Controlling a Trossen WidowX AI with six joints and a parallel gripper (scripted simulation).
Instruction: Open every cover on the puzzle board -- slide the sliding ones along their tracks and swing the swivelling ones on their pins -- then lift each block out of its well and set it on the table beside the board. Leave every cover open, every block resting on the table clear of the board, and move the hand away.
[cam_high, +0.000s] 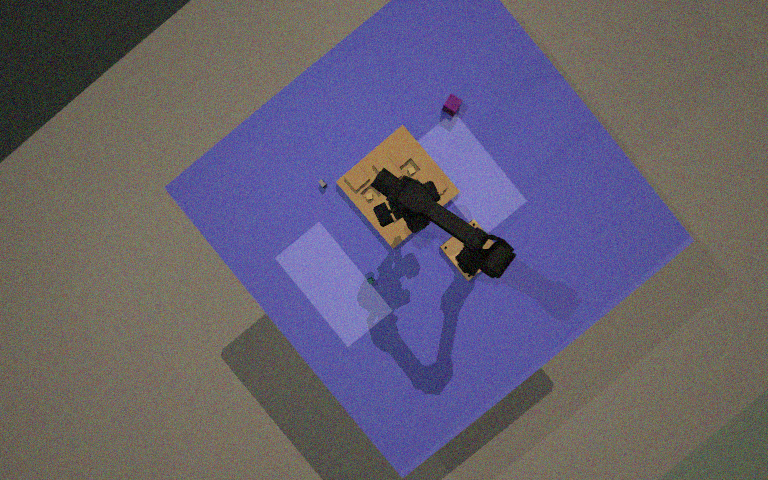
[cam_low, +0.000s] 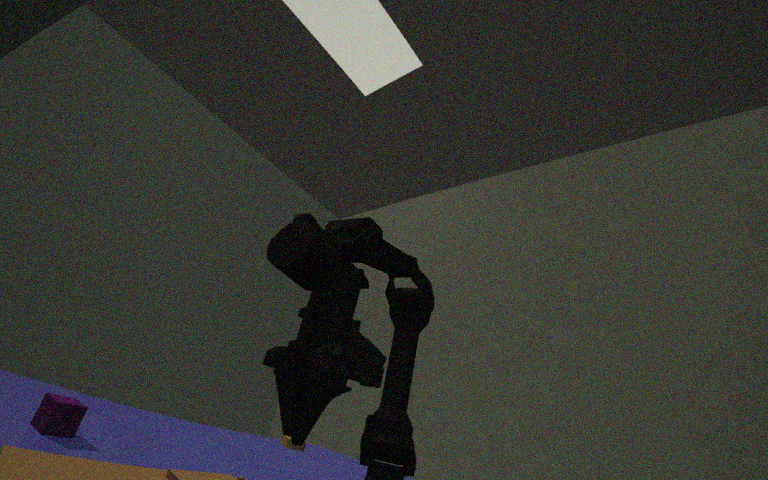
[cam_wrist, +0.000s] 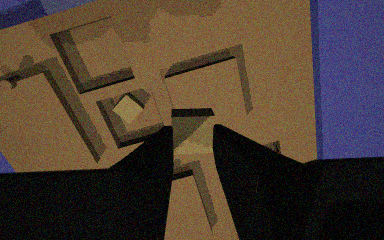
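The tan puzzle board lies flat on the blue table. My gripper is shut on a small tan block, held above the board. In the top view the arm hides my fingertips. One open well near the board's left corner holds a pale block; another open well farther right holds a second pale block. In the wrist view one pale block sits in an uncovered well. The covers match the board in colour, so their positions are hard to tell.
A magenta cube stands beyond the board. A small grey block lies left of it, a tiny green object below it. Two pale rectangles flank the board. The arm's base stands close by.
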